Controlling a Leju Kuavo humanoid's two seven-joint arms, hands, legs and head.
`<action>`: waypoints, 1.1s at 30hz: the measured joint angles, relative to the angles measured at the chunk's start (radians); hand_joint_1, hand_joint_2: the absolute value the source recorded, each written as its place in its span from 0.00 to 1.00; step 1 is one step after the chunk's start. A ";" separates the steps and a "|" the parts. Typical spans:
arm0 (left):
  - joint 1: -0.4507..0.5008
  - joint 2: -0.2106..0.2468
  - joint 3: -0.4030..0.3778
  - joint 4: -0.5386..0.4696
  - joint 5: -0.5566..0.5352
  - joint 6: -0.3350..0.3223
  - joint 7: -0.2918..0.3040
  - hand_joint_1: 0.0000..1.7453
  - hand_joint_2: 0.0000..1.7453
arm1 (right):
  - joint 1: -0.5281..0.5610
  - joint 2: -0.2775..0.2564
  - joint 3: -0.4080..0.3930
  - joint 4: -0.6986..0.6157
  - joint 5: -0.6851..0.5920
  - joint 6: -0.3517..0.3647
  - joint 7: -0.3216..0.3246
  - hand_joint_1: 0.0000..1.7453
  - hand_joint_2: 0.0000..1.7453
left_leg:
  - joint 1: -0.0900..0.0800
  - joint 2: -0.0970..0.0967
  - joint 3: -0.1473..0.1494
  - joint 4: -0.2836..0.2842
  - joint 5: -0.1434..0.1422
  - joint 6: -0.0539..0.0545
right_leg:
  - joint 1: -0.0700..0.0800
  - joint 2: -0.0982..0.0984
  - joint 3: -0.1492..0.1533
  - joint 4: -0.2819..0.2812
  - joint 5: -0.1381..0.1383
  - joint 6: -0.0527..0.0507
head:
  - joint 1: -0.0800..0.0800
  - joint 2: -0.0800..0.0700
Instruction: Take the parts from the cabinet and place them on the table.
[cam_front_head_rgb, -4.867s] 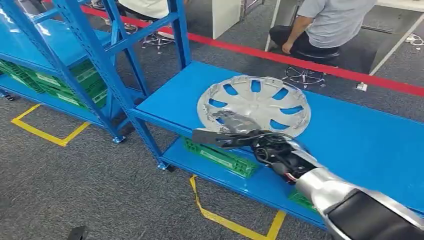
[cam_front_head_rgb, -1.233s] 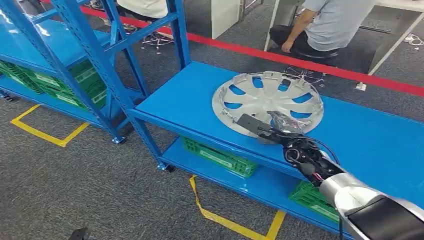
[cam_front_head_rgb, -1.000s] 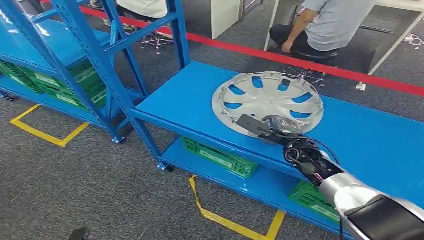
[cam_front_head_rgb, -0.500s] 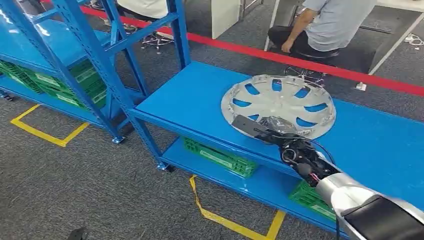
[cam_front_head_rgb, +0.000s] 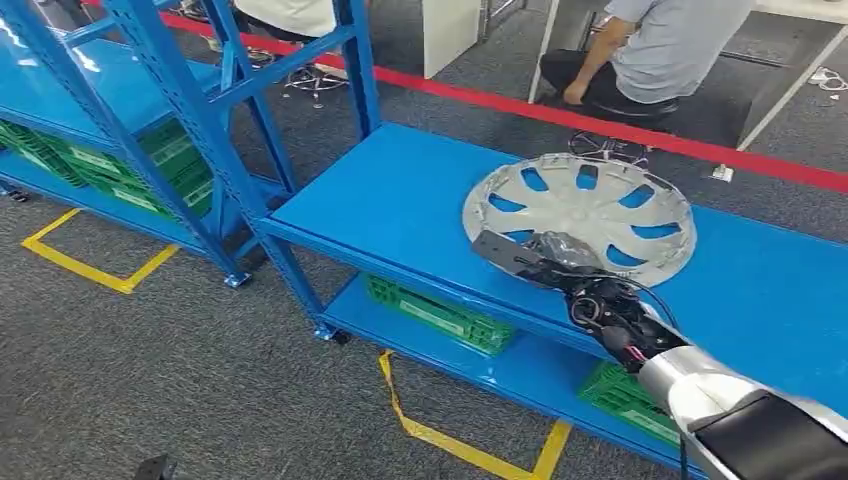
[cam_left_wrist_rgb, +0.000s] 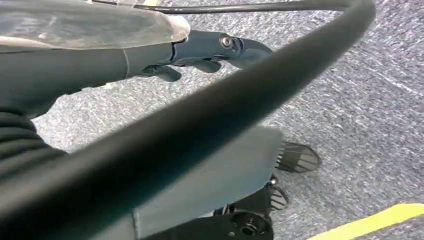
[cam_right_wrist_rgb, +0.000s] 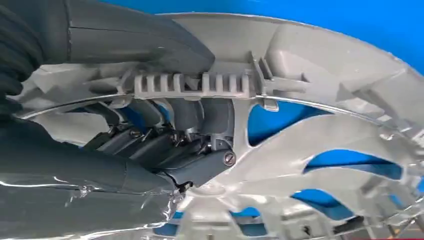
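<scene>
My right hand (cam_front_head_rgb: 545, 262) clamps the wheel cover (cam_front_head_rgb: 580, 215) at its near rim.

The cover sits over the blue worktop (cam_front_head_rgb: 390, 200); next, I judge, lift and tilt it up off the worktop, still held. Left hand (cam_left_wrist_rgb: 210, 50): empty.

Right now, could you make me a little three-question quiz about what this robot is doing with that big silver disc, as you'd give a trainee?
1. True or false: the right hand grips the rim of the silver wheel cover.
2. What does the wheel cover rest on?
A. the grey carpet
B. the blue shelf top
C. a green crate
3. Fill in: the green crates sit on the ____ shelf level.

Key: 1 true, the right wrist view shows the thumb over the rim and dark fingers under it. 2 B. 3 lower.
</scene>
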 joint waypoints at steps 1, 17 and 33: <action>0.000 0.000 0.000 0.000 0.000 0.000 -0.002 0.00 1.00 | 0.000 0.000 0.000 0.000 0.000 0.002 0.000 1.00 1.00 | 0.000 0.000 0.000 0.000 0.000 0.000 | 0.000 0.000 0.000 0.000 0.000 0.000 | 0.000 0.000; 0.000 0.002 0.000 0.000 0.029 0.021 -0.033 0.00 1.00 | 0.000 0.000 -0.001 0.000 -0.059 -0.015 -0.050 1.00 1.00 | 0.000 0.000 0.000 0.000 0.000 0.000 | 0.000 0.000 0.000 0.000 0.000 0.000 | 0.000 0.000; 0.003 0.003 0.010 0.000 0.053 0.053 -0.033 0.00 1.00 | 0.059 -0.003 -0.044 -0.361 -0.251 -0.185 -0.145 1.00 1.00 | 0.000 0.000 0.000 0.000 0.000 0.000 | 0.000 0.000 -0.001 0.000 0.000 0.000 | 0.001 0.000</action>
